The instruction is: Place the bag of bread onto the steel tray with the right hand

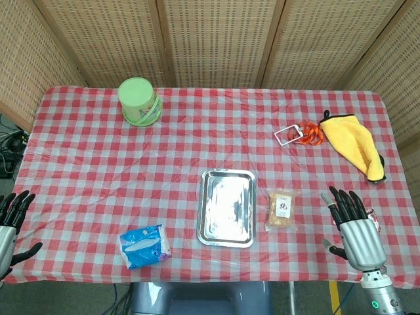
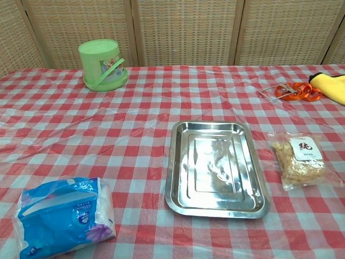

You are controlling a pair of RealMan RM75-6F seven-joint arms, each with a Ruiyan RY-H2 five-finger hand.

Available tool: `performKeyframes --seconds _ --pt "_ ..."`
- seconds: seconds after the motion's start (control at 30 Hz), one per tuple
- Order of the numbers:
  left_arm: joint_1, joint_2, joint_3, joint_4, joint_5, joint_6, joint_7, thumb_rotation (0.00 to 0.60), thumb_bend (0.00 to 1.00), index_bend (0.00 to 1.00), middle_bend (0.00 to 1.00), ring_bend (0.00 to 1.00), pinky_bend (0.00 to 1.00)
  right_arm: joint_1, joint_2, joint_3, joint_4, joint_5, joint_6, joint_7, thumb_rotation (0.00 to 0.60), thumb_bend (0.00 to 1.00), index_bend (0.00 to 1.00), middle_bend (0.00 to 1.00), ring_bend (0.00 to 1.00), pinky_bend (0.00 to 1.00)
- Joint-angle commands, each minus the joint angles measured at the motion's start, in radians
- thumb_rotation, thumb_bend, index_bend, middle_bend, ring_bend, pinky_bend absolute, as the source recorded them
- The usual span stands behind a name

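Note:
The clear bag of bread lies flat on the checked cloth, just right of the steel tray, which holds nothing. My right hand hovers over the table's front right part, fingers spread, holding nothing, a short way right of the bag. At the front left corner, my left hand is open with fingers apart. The chest view shows neither hand.
A blue tissue pack lies front left. A green lidded bucket stands at the back left. An orange-handled item and a yellow cloth lie at the back right.

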Motion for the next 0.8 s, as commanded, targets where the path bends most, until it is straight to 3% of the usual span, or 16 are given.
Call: performKeyframes --seconds 0.03,0.8 --pt "0.0 0.001 0.0 0.0 0.0 0.0 -0.002 0.6 0.07 0.0 0.0 0.0 0.0 0.0 0.0 -0.001 -0.001 0.001 -0.001 0.0 0.6 0.12 0.06 0.0 0.0 0.0" --pt "0.002 0.005 0.003 -0.008 0.009 0.002 0.002 0.6 0.07 0.0 0.0 0.0 0.0 -0.003 0.013 -0.006 -0.01 -0.007 -0.003 0.007 0.6 0.11 0.06 0.0 0.0 0.0"
